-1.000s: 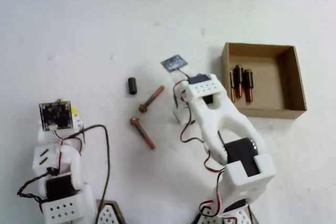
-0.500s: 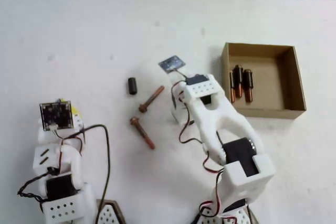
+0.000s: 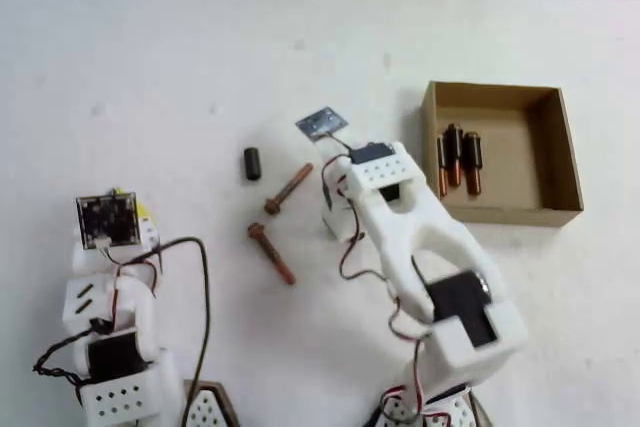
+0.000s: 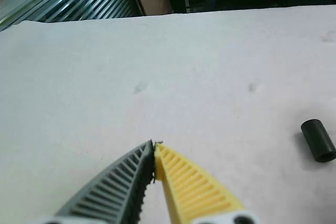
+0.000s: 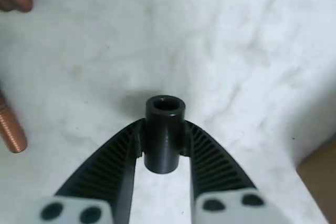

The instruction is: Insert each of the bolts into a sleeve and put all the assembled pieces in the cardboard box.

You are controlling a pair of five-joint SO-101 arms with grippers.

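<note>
Jaws of right gripper [image 5: 164,127] snug around black sleeve [image 5: 164,142]; left gripper [image 4: 154,149] jaws tip-to-tip, empty.

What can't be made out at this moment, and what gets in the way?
1. High view: the arm's wrist covers the right gripper and its sleeve, so the grip is unclear from above.
2. Right wrist view: a bolt is cut off by the picture's edge.
3. High view: the assembled pieces in the cardboard box are too small to judge how far in each bolt sits.
</note>
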